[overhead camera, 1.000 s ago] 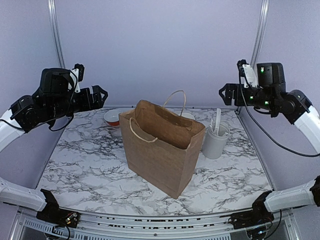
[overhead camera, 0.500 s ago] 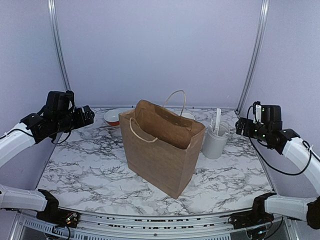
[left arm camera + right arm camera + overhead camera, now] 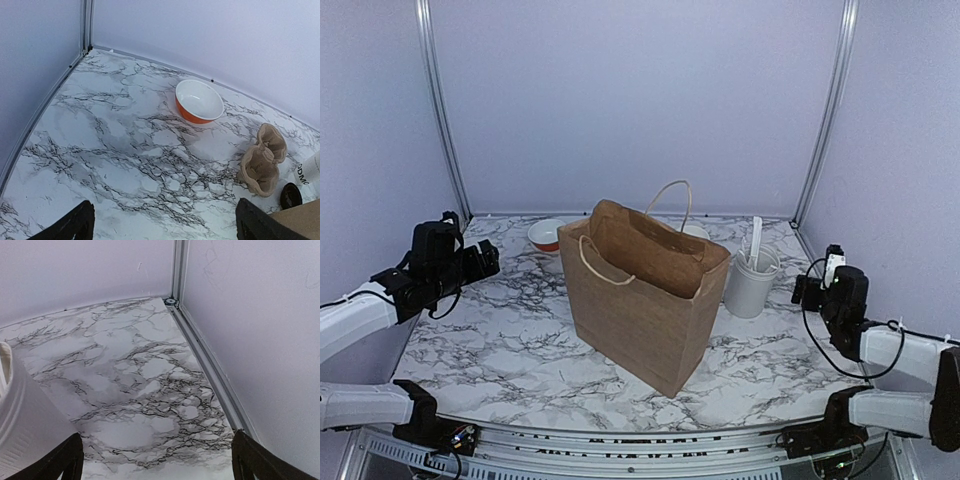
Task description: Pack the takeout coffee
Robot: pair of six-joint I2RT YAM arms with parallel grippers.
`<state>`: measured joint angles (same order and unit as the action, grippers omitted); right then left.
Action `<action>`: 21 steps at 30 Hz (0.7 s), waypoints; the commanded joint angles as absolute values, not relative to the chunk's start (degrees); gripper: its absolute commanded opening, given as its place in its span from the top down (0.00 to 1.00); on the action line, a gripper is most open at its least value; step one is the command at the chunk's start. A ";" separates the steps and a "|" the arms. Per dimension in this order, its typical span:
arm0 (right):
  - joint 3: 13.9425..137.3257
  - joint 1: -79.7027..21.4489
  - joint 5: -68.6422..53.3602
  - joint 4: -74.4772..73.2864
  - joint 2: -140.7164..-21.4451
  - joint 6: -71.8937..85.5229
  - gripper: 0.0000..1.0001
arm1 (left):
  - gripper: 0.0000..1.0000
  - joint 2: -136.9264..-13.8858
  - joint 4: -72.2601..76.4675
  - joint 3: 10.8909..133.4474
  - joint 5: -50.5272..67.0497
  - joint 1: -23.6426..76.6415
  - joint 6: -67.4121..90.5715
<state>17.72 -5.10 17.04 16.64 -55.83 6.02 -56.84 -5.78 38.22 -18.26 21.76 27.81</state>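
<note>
The takeout coffee barely shows: a white cup side with dark lettering (image 3: 312, 171) sits at the right edge of the left wrist view, with a round black lid (image 3: 291, 195) just below it. I cannot tell whether they are joined. In the top view they are hidden behind the open brown paper bag (image 3: 642, 302), which stands upright mid-table. My left gripper (image 3: 488, 257) is open and empty, well above the left side of the table; it shows in its wrist view (image 3: 165, 231). My right gripper (image 3: 801, 290) is open and empty, low at the right edge; it shows in its wrist view (image 3: 156, 467).
An orange bowl (image 3: 546, 236) sits at the back left, also in the left wrist view (image 3: 199, 101). A brown pulp cup carrier (image 3: 263, 161) lies beside the bag's corner (image 3: 300, 225). A white cylinder with utensils (image 3: 752, 281) stands right of the bag, also in the right wrist view (image 3: 20, 412). A metal rail (image 3: 210, 370) borders the right side.
Both arms have come down from high at the sides to lower over the table, the left by the left edge, the right by the right edge. Bag and other things have not moved.
</note>
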 commanded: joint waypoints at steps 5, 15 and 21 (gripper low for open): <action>7.14 -0.62 19.47 58.78 -68.71 3.68 0.00 | 0.01 -56.78 4.59 32.46 -23.26 18.81 24.22; 5.48 -0.77 15.97 93.40 -92.17 -1.32 0.00 | 0.01 -60.34 14.08 29.75 -32.03 14.45 17.44; 8.72 -1.67 12.89 87.36 -92.40 -3.80 0.00 | 0.01 -66.15 24.81 27.17 -35.57 11.00 12.02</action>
<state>6.42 -1.13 15.40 81.82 -91.61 -1.13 -62.65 14.85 29.41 -31.62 13.15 17.04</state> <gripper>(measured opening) 0.998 0.993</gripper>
